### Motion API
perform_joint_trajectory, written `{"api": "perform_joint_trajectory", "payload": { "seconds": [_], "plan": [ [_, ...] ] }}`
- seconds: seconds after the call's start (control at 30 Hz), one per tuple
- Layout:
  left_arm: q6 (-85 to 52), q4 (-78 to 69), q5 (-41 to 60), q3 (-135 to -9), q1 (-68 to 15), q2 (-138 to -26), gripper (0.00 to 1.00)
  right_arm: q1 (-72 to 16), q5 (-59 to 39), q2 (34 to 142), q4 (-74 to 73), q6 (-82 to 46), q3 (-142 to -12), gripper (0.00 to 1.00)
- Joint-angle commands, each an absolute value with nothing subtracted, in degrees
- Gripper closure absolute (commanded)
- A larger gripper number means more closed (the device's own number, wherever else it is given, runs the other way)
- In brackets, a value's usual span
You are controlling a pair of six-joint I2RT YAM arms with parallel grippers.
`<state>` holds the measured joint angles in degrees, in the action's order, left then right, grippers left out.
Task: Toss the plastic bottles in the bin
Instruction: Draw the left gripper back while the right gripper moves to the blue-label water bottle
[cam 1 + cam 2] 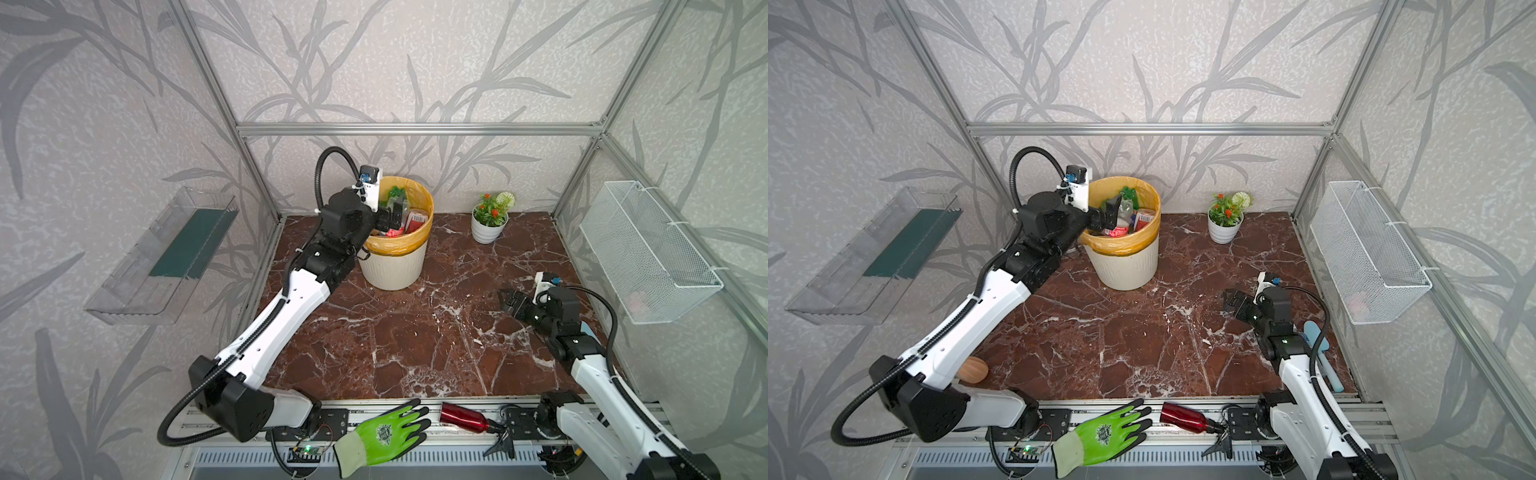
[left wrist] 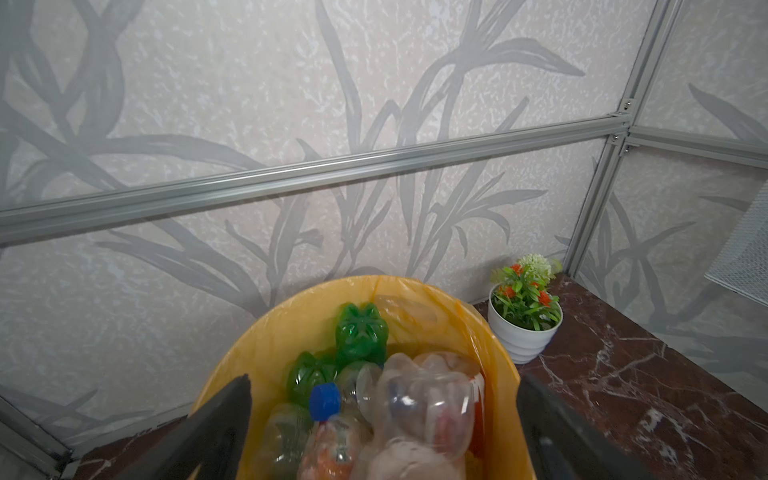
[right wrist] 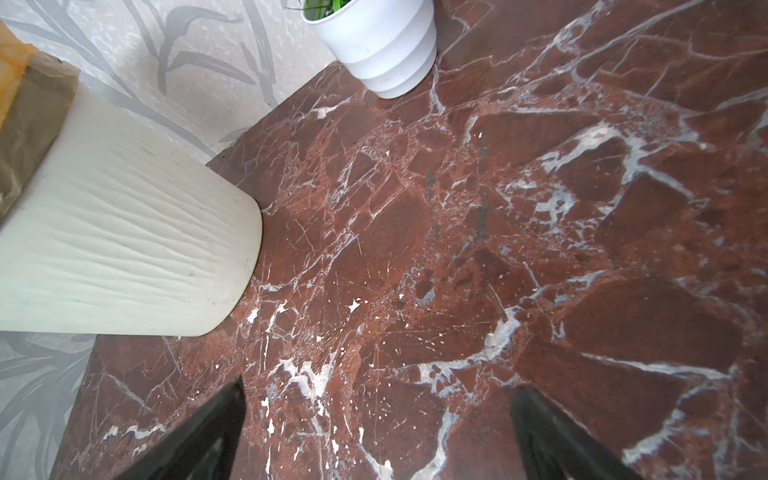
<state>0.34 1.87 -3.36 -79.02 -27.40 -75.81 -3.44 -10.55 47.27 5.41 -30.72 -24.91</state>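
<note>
See L gripper (image 1: pixel 392 216) right over mouth of bin (image 1: pixel 392 270) in both top views, jaws spread wide, gripping nothing. In L wrist view, find its fingers (image 2: pixel 232 415) well apart, w/ a blurred clear bottle (image 2: pixel 424 399) btwn them, touching neither; can't tell if resting on pile or mid-air. Find plastic bottles (image 2: pixel 361 332) heaped inside bin, approx up to rim: two green ones base-up, one w/ blue cap (image 2: pixel 325 400), some w/ red labels; can't tell exact no. Locate bin at back of marble table (image 1: pixel 415 332), on L arm's side, upright, yellow-orange liner (image 1: pixel 415 245) folded over rim. See R gripper (image 1: pixel 508 301) low over table on R side, well apart from bin, jaws wide too, empty; only bare marble btwn fingers in R wrist view. Spot white flower pot (image 1: pixel 486 230) at back wall, near bin but not touching. Note green glove (image 1: pixel 386 436) & red metal bottle (image 1: pixel 463 417) on front rail, just beside each other; wire basket (image 1: pixel 648 253) on R wall
</note>
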Motion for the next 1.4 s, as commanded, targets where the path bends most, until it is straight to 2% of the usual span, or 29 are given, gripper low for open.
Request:
{"api": "perform_joint_trajectory", "payload": {
  "seconds": [0.0, 0.37, 0.63, 1.03, 1.2, 1.37],
  "plan": [
    [-2.6, -2.3, -2.1, -76.1, -27.6, -67.8, 0.01, -3.7, -6.4, 46.1, 10.6, -28.7, -26.2, 0.01],
    [-6.0, 2.7, -1.8, -63.7, -28.7, -56.5, 0.01, -3.1, 10.4, 46.3, 26.3, -30.4, -30.5, 0.01],
    [-9.5, 3.5, -1.1, -56.0, -30.5, -51.3, 0.01, 1.5, 17.1, 43.3, 35.6, -31.7, -31.3, 0.01],
    [-10.9, 5.7, -0.6, -51.2, -30.9, -47.5, 0.01, 13.1, 16.4, 47.1, 42.0, -27.7, -34.3, 0.01],
    [-10.5, 6.6, -1.0, -50.4, -30.9, -46.0, 0.01, 13.8, 12.3, 51.4, 40.8, -28.2, -34.0, 0.01],
    [-10.4, 7.9, -2.2, -50.0, -30.9, -44.5, 0.01, 14.4, 13.6, 54.0, 41.5, -29.9, -34.3, 0.01]
  ]
}}
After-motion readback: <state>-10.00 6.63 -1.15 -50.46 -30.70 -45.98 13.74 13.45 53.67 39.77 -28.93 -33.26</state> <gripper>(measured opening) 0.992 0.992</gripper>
